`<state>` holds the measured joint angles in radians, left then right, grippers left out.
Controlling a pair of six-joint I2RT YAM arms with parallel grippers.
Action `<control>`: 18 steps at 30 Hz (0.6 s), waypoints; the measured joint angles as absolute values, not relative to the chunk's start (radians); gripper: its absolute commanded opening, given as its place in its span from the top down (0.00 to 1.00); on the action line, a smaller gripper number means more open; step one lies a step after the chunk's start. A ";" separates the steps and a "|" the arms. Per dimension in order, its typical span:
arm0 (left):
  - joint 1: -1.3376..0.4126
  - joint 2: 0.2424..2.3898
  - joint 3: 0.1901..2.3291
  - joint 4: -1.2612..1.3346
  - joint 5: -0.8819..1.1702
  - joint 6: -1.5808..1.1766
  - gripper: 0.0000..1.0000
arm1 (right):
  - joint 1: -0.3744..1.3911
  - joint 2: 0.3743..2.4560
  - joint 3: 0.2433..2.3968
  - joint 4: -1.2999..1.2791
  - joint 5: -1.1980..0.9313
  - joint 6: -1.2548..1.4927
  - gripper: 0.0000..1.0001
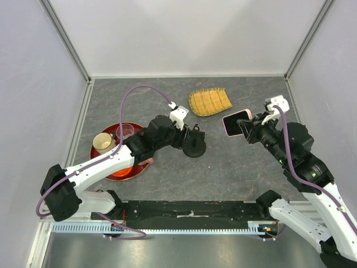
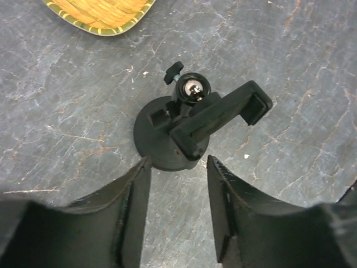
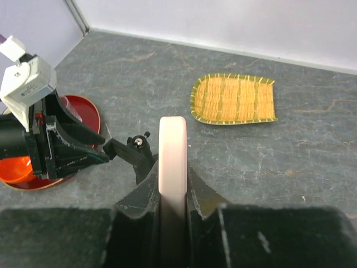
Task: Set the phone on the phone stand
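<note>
The left arm is stretched from its base diagonally toward the far right, passing over a red tray [image 1: 120, 169]. The left gripper [image 2: 178, 161] is held well above the table, by the top of the stand [image 2: 184, 125], jaws parted wide with nothing held. Both fingers are well above the disc base. Contact with the stand cannot be told.

The right arm is bent up from the near right, wrist aimed toward the far left. The right gripper [image 3: 172, 181] is clamped on the phone [image 3: 173, 151], one finger on each flat face. The phone is lifted off the table [image 1: 234, 167], right of the stand and well apart from it.

The table is dark grey and stone-patterned, boxed in by pale walls with metal corner posts. A woven mat [image 1: 210, 101] lies at the far side. A cup [image 1: 104, 142] sits in the tray.

In the right wrist view the phone is seen edge-on, pink edge toward the camera. From above, the black screen is seen tilted up. It juts out of the fingers toward the far left, so its long axis is foreshortened. The stand's cradle bar is tilted, running near-left to far-right in the left wrist view.
</note>
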<state>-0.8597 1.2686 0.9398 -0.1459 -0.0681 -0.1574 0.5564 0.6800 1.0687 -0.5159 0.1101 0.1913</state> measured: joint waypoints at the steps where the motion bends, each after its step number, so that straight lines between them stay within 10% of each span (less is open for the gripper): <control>1: -0.860 1.269 0.940 -0.147 -0.080 -0.156 0.55 | 0.556 0.688 1.069 -0.519 0.096 0.188 1.00; 11: -0.860 1.283 0.944 -0.147 -0.152 -0.125 0.74 | 0.556 0.846 1.085 -0.542 -0.243 0.118 1.00; 18: -0.860 1.283 0.944 -0.146 -0.155 -0.098 0.66 | 0.559 0.878 1.090 -0.540 -0.458 0.061 1.00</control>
